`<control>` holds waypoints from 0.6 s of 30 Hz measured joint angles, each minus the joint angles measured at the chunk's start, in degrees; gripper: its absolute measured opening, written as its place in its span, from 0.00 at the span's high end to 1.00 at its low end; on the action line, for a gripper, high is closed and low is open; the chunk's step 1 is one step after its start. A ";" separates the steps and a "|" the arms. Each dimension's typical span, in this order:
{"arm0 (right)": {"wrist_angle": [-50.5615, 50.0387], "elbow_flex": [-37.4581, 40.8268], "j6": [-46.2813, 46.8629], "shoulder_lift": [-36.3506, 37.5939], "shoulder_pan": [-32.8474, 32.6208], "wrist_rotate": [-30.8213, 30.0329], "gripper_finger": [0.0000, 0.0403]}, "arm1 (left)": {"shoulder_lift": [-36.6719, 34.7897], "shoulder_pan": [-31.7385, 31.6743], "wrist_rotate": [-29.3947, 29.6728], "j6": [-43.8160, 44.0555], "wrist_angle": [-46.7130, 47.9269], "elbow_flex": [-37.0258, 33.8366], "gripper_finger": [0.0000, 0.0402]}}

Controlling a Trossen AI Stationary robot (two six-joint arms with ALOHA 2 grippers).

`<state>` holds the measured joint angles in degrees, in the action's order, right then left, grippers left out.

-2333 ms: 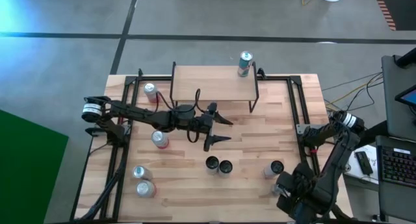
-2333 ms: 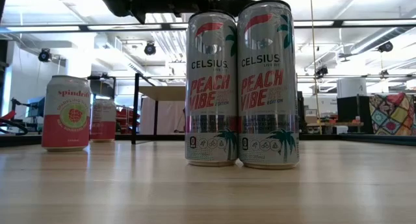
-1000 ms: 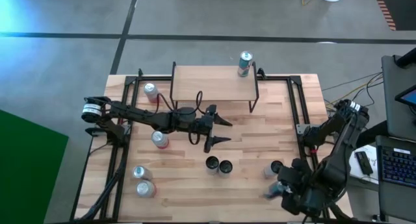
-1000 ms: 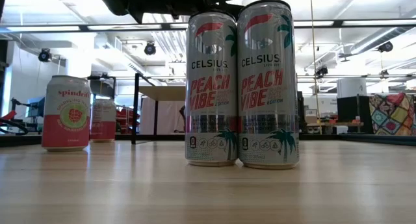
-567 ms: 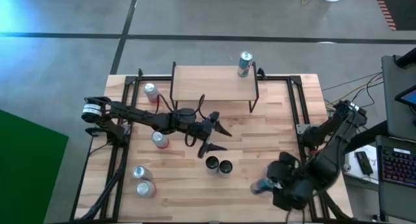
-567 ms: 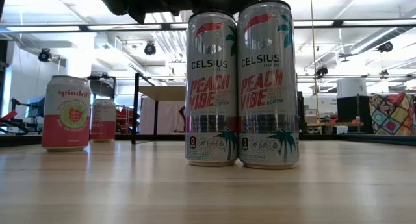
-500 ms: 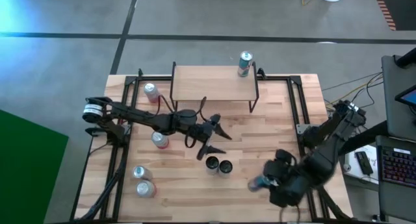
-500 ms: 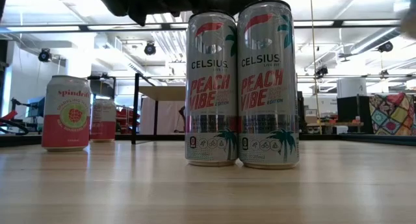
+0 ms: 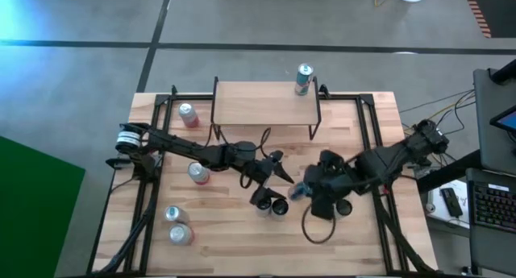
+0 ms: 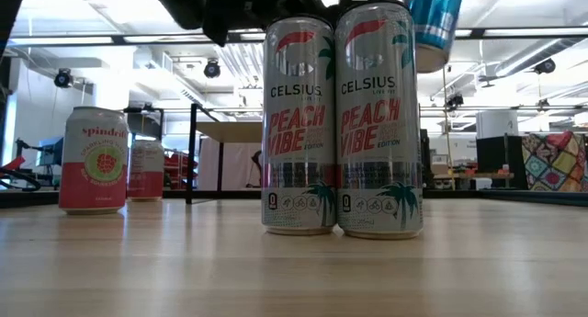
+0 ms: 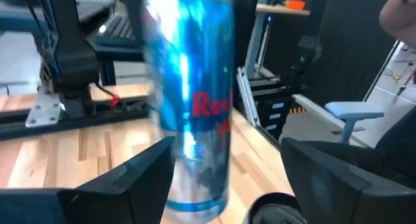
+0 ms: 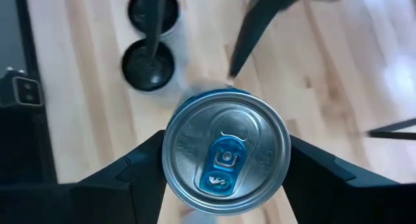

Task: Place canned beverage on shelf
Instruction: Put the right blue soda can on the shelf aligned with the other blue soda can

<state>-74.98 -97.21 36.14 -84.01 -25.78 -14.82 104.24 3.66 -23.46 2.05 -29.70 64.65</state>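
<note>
A blue and silver can [image 9: 297,191] hangs above the middle of the table with my right gripper [image 9: 310,188] shut on it. The low view shows its lower end [image 10: 434,21] high in the air. My left gripper [image 9: 278,178] stands open just left of it, above two tall Celsius cans [image 9: 271,205]. In the left wrist view the blue can [image 11: 192,113] shows in the gap beyond the open fingers; I cannot tell whether they touch. The shelf [image 9: 266,105] stands at the far edge, with one can [image 9: 303,79] upright on its far right corner. My right gripper pinches the blue can's side wall just below the top rim [image 12: 171,160] between its two fingers [image 12: 133,178], one on each side. The fingers come from above, slanting down. The can hangs below them, roughly upright, lifted clear of the table.
The two Celsius cans [image 10: 340,124] stand upright side by side near the table's middle. Pink cans stand on the left: one far [image 9: 187,113], one in the middle [image 9: 197,173], two near the front [image 9: 177,226]. Black rails [image 9: 371,141] run along both sides.
My right gripper has carried the blue can up and away from the table's near right corner toward the middle, rolling as it went. My left gripper has swung a little toward the right and near edges and dipped toward the Celsius cans, staying open.
</note>
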 joint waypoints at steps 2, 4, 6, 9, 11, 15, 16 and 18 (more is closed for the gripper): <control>-1.42 -1.18 -1.28 -0.24 1.06 0.68 0.40 | 1.27 -0.07 0.87 -0.08 2.61 2.08 0.34; -1.73 -1.84 -2.56 -0.56 1.54 0.85 0.40 | 2.32 -0.04 3.04 -1.11 6.49 4.11 0.34; -0.63 -1.93 -3.17 -0.59 1.74 1.35 0.40 | 3.19 0.00 5.78 -2.69 11.43 6.05 0.34; -1.41 -1.53 -3.85 -0.59 1.77 1.37 0.40 | 4.42 0.00 8.22 -3.14 14.77 8.59 0.34; -1.41 -1.31 -4.04 -0.59 1.77 1.35 0.40 | 5.31 0.00 8.10 -3.71 14.84 9.77 0.34; -1.36 -1.27 -5.93 -0.59 1.57 1.74 0.40 | 6.92 0.09 8.03 -5.17 14.85 11.75 0.34; -1.38 -1.27 -6.48 -0.59 1.40 1.70 0.40 | 7.11 0.08 7.96 -5.46 14.83 12.04 0.34; -0.96 -1.27 -8.14 -0.59 1.10 1.52 0.40 | 7.54 0.04 7.30 -6.08 14.87 12.47 0.34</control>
<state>-75.94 -98.48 28.00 -84.60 -24.69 -13.30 111.78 3.70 -16.16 -4.03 -14.83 77.12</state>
